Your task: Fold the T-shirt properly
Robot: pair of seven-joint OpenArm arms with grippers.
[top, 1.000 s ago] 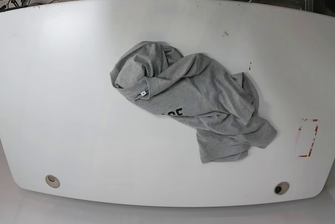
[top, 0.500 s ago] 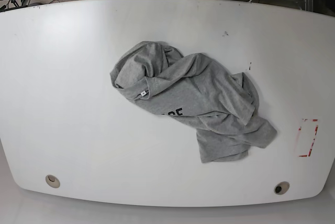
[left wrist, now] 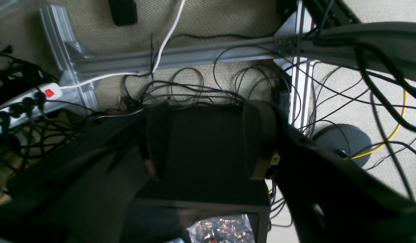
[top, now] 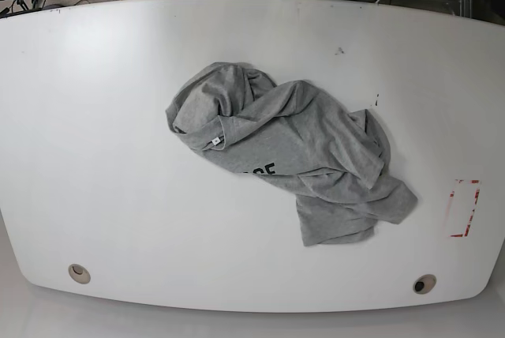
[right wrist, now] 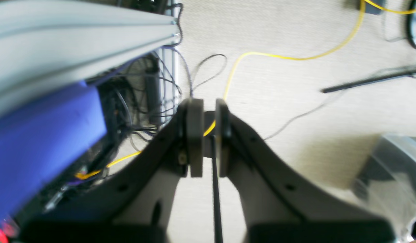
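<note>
The T-shirt (top: 292,152) lies crumpled in a heap at the middle of the white table (top: 95,156), grey, with part of its black lettering (top: 263,170) and a small white neck tag (top: 215,140) showing. Neither gripper is near it. In the left wrist view my left gripper (left wrist: 208,141) stands open over the floor behind the table, its dark fingers (left wrist: 157,141) wide apart and holding nothing. Over the carpet in the right wrist view, my right gripper (right wrist: 204,135) is shut, its pads (right wrist: 194,135) almost touching, with nothing between them.
Two round holes (top: 78,273) (top: 424,283) sit near the table's front edge, and a red marked rectangle (top: 464,208) at its right. Behind the table are an aluminium frame (left wrist: 181,55), a power strip (left wrist: 22,101), tangled black cables and a yellow cable (right wrist: 262,55).
The arm tips at the table's far edge have drawn back, nearly out of the base view. The T-shirt has not moved.
</note>
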